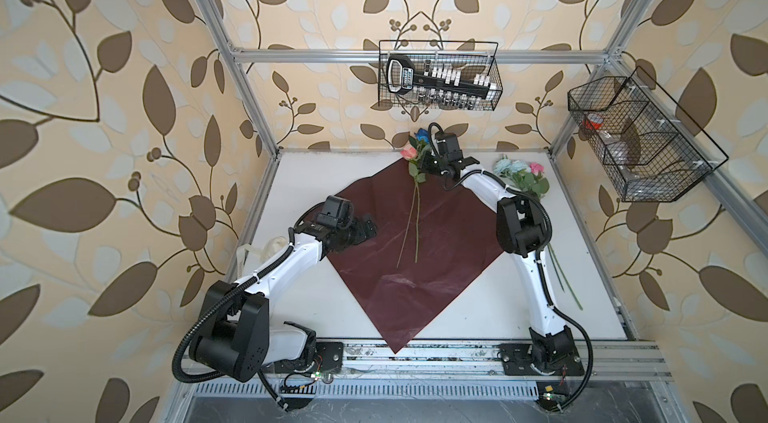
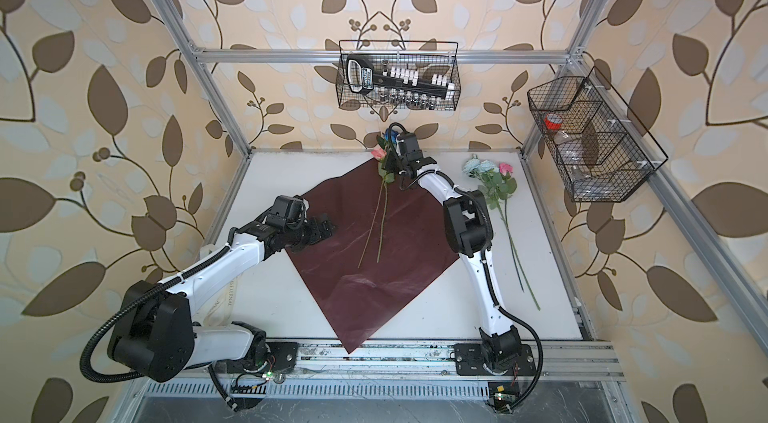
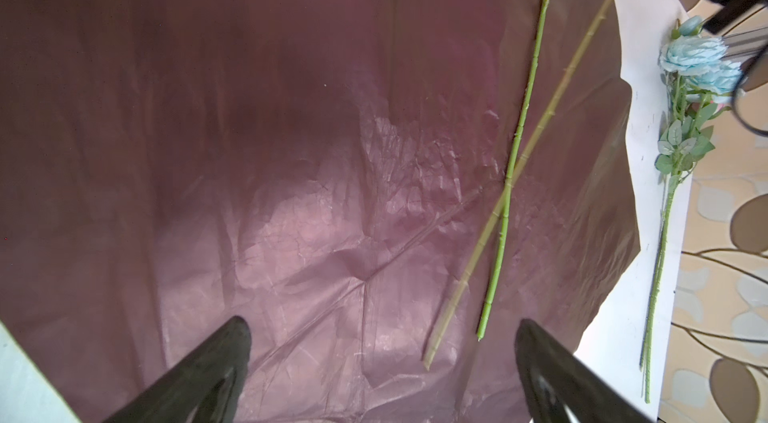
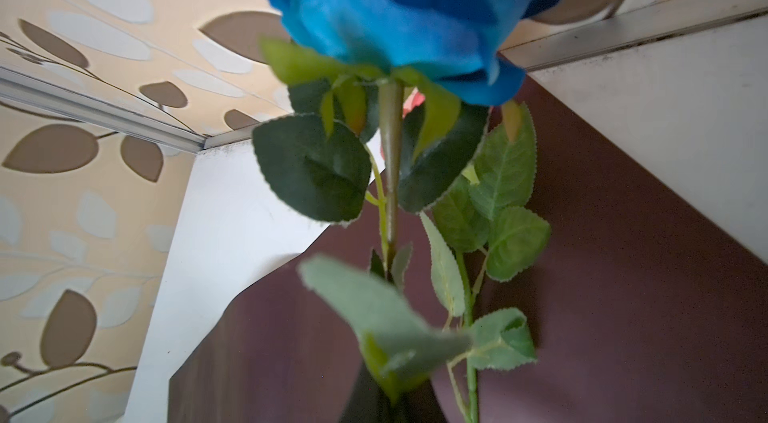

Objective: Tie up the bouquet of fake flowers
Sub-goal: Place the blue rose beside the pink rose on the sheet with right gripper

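In both top views the bouquet of fake flowers [image 1: 417,175] is not yet one bunch; two stems lie on the dark red wrapping sheet [image 1: 415,296], and the pale-blue and pink flowers [image 1: 519,175] lie apart on the white table [image 1: 478,317], beyond my right arm. I judge the step to be gathering the flowers, well before any tying. My right arm stretches to the far corner of the sheet; my right pincer [image 1: 432,164] is closed on the dark-blue rose [image 1: 423,135] below its bloom, just beside the pink rose [image 1: 409,152]. My left arm is bent; my left pincer [image 1: 368,229] hovers near the sheet's left corner, jaws wide, holding nothing. The cream ribbon [image 2: 222,304] lies near the left arm's base.

In the left wrist view the two stems cross; their cut ends lie ahead of my spread fingertips [image 3: 232,342], untouched.

In the right wrist view the rose fills the frame; a blurred leaf hides the pads, so the hold only seems firm. Next I should lay this stem along the pink one's, release gently, then fetch the others.
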